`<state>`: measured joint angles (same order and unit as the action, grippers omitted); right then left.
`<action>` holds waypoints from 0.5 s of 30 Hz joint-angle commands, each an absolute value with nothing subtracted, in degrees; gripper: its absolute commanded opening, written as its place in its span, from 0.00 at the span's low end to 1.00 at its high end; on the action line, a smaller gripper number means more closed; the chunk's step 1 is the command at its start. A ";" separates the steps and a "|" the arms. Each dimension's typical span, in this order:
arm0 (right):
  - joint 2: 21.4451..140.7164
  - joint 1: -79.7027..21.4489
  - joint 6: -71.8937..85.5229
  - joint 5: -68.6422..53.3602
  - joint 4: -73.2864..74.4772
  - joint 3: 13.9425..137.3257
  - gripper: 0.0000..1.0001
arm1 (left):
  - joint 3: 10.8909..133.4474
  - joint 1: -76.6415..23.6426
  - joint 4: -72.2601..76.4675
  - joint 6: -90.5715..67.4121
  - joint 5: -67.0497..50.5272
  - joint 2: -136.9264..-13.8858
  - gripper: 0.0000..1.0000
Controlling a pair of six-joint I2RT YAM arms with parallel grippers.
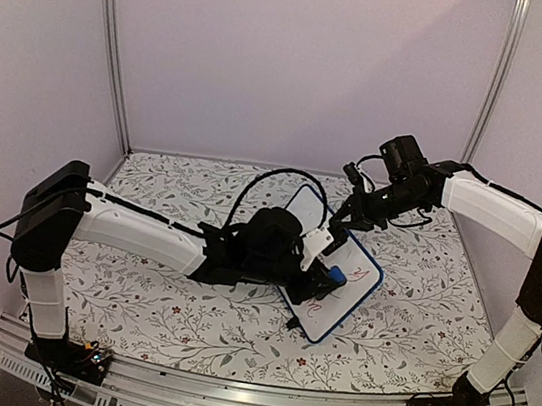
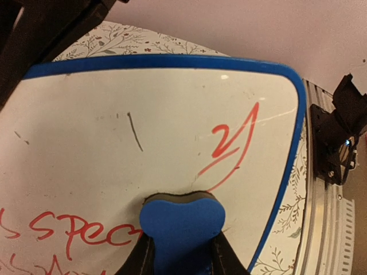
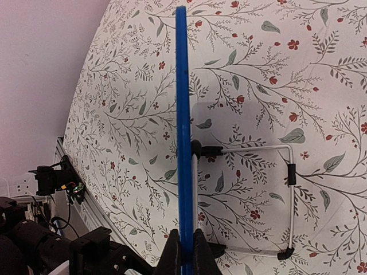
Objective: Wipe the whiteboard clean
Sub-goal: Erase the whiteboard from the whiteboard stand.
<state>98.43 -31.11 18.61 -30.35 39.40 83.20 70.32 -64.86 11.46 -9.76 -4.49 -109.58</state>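
The whiteboard (image 1: 361,266) sits in the middle of the top view, a bit to the right, propped up on the flowery surface (image 1: 157,298). The R hand (image 3: 184,255) is clenched on the board's blue rim, at the bottom of its own view. The L hand (image 2: 182,255) is grasping the blue eraser (image 2: 182,220) & presses it on the white face, low in the middle of the L wrist view

How to do it well, I think: push the eraser soft but firm, go side to side over the red words (image 2: 74,229) at lower left, then up to the red "2" mark (image 2: 223,143) at right. The R hand should hold tight so the board doesn't tip or slide. Don't push too hard, the wire stand (image 3: 289,172) at the back looks thin

Count: 1 whiteboard, 1 eraser, 2 hands, 1 wire stand, 2 lots of red writing, 1 short dark line (image 2: 136,132)
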 commanded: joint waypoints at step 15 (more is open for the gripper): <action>100.19 -33.22 19.41 -31.45 40.93 82.79 0.00 | 79.69 -64.93 7.82 -7.13 -7.02 -112.61 0.00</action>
